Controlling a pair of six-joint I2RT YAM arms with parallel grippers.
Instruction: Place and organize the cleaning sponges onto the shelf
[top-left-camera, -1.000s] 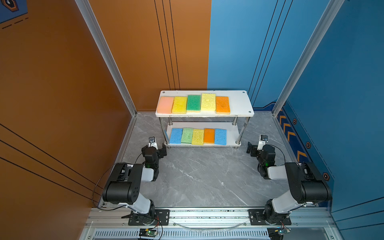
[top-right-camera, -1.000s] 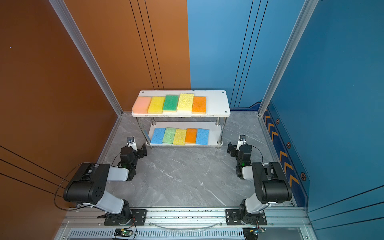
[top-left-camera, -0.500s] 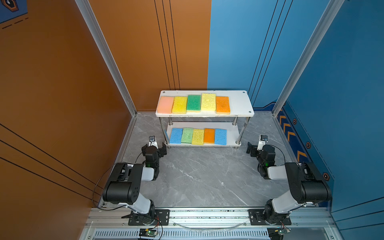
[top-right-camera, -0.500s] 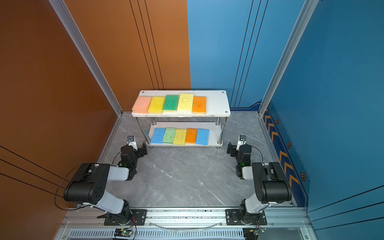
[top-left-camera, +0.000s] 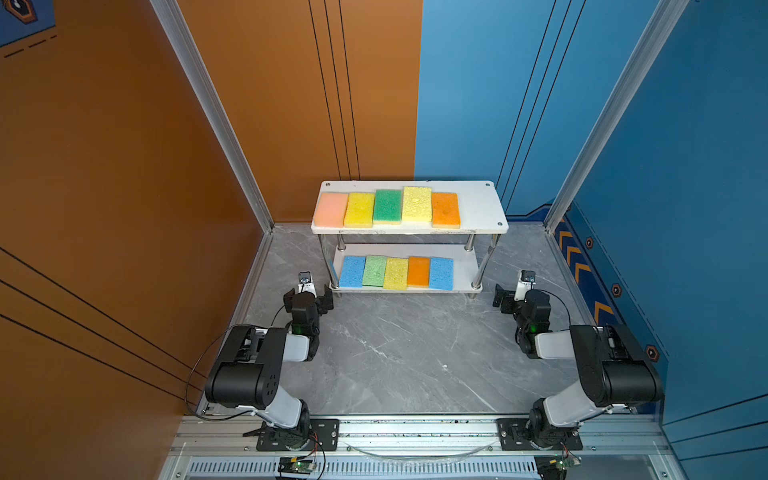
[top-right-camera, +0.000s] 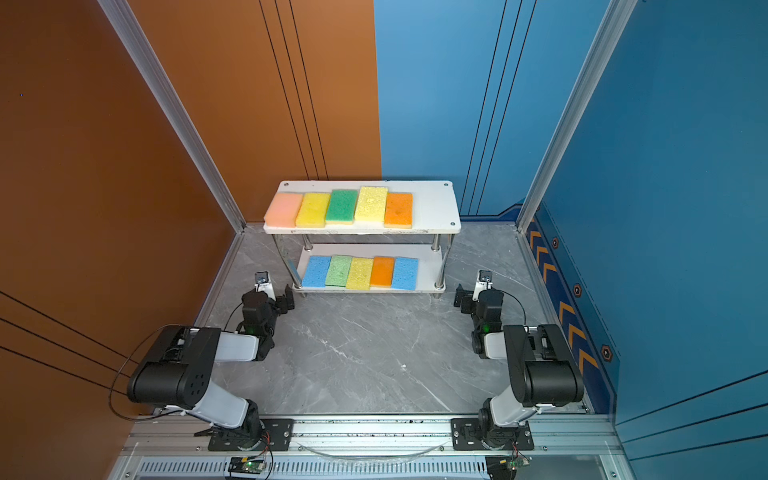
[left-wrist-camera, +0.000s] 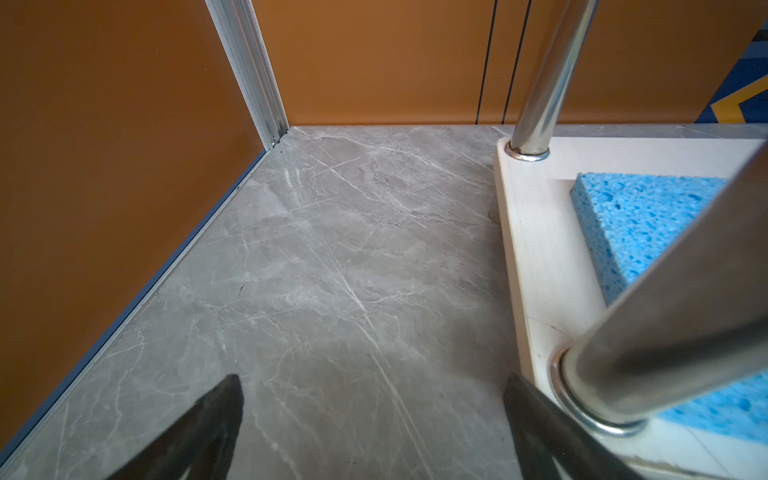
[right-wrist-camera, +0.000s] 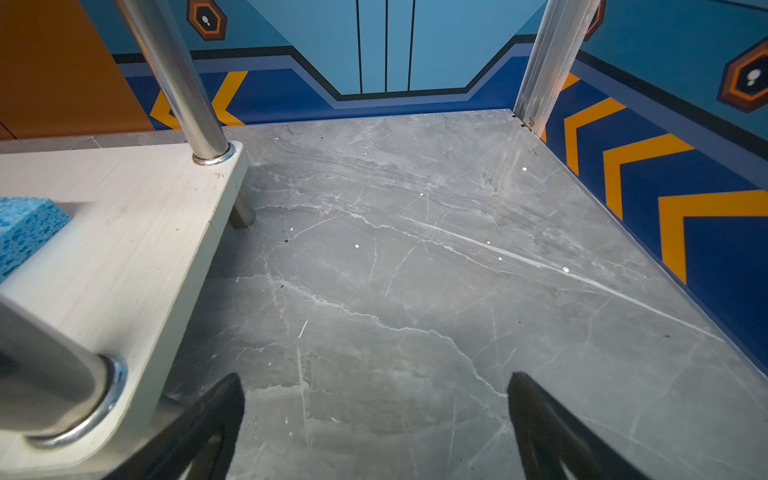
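Note:
The shelf (top-left-camera: 478, 205) stands at the back of the floor, white boards on metal posts. On its top board lie several cleaning sponges in a row: peach-pink (top-left-camera: 331, 210), yellow, dark green (top-left-camera: 387, 206), pale yellow and orange (top-left-camera: 446, 210). The lower board (top-left-camera: 465, 270) carries another row, from a blue one (top-left-camera: 352, 272) to a blue one (top-left-camera: 441, 273). My left gripper (top-left-camera: 308, 296) rests low at the shelf's front left corner, open and empty (left-wrist-camera: 372, 377). At the front right corner my right gripper (top-left-camera: 519, 297) is also open and empty (right-wrist-camera: 374, 375).
Grey marble floor (top-left-camera: 407, 353) lies between the arms. Orange walls close the left and the back's left half, blue walls the right and the back's right half. A shelf post (left-wrist-camera: 665, 324) stands close to the left gripper, and another post (right-wrist-camera: 45, 374) is close to the right gripper.

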